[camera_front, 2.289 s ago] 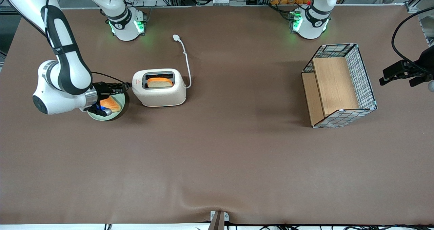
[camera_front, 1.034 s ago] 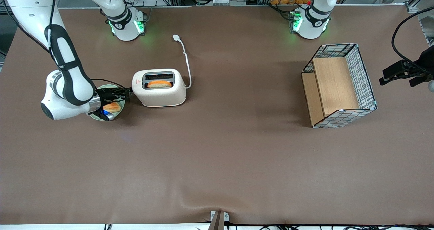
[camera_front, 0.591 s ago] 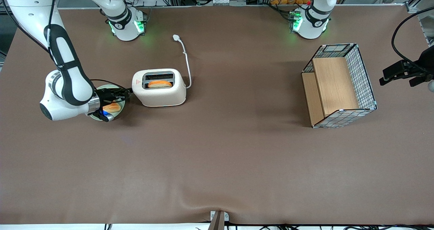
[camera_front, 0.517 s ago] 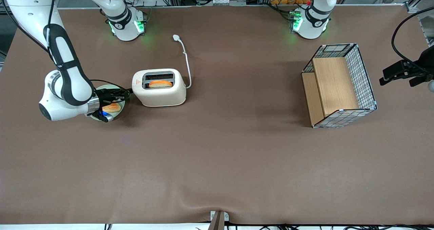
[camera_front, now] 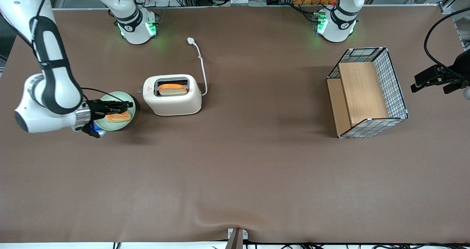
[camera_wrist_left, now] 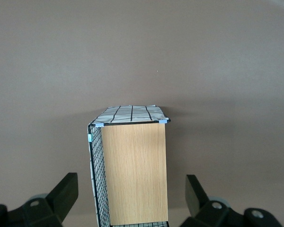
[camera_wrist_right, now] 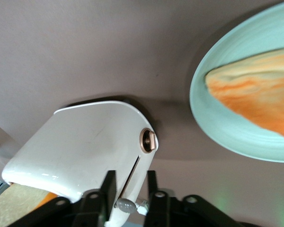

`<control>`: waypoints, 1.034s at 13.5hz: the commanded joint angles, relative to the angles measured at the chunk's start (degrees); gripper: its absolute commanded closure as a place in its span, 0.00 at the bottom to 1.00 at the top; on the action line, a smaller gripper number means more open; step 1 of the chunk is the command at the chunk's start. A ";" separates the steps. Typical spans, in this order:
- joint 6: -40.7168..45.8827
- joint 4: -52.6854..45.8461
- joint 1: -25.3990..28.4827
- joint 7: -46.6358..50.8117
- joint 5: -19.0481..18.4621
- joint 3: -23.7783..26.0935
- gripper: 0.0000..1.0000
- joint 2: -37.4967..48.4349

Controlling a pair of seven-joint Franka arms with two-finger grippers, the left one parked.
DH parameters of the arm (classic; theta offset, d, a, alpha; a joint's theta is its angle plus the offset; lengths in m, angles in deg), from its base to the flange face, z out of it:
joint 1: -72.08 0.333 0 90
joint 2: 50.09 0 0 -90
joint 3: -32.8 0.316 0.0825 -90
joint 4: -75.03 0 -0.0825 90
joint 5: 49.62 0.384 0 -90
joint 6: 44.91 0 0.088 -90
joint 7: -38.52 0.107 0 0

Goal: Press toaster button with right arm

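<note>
Cream-white rounded toaster point(camera_front: 172, 95) with a dark top slot standing on the brown table covering point(camera_front: 235, 168), toward the working arm's end of the table. A slice of orange-crusted bread point(camera_front: 172, 89) stands in the slot. A white cord point(camera_front: 201, 65) runs from the narrow end away from the plate to a white plug point(camera_front: 190, 40) lying farther from the front camera. The small grey lever tab of the toaster button point(camera_front: 139, 91) protrudes from the end nearest the plate; in the right wrist view the same end shows a vertical slot with a grey knob point(camera_wrist_right: 126, 205) at its lower end and a round copper-coloured dial point(camera_wrist_right: 148, 141) beside it. The large white right arm point(camera_front: 47, 91) with black segments reaches in low over the table, and its black gripper point(camera_front: 123, 104) hangs above a pale green round plate point(camera_front: 127, 97) that holds a triangular piece of toast point(camera_front: 118, 116). The gripper is beside the toaster's button end but apart from it, not touching the lever. Its two fingers point(camera_wrist_right: 107, 183) stand close together with only a narrow gap and nothing between them. A wire-mesh basket with wooden panels point(camera_front: 367, 93) rests toward the parked arm's end of the table.
</note>
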 commanded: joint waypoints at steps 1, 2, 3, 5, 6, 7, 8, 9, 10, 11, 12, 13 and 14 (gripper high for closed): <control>0.74 -3.30 -0.56 -0.70 -6.77 0.25 0.00 3.18; 0.74 -4.89 -0.47 -0.97 -9.50 0.33 0.00 4.14; 0.65 -5.86 -0.30 -1.41 -11.97 0.33 0.00 5.54; -0.92 -6.57 -0.21 -3.33 -16.45 0.33 0.00 8.97; -2.15 -6.49 -0.21 -4.91 -18.39 0.42 0.00 10.81; -3.03 -6.48 -0.21 -6.58 -20.06 0.42 0.00 12.75; -3.74 -6.48 -0.21 -7.38 -21.64 0.42 0.00 14.42; -3.83 -6.48 -0.12 -7.47 -23.05 0.42 0.00 15.91; -3.75 -6.57 -0.12 -7.47 -24.11 0.51 0.00 17.49; -3.05 -6.49 -0.12 -7.47 -24.64 0.60 0.00 18.99; -2.43 -6.05 -0.12 -7.39 -24.65 0.60 0.00 20.48; -1.64 -6.22 -0.12 -7.04 -24.65 0.60 0.00 21.28; -1.46 -6.22 -0.03 -6.86 -24.65 0.60 0.00 22.25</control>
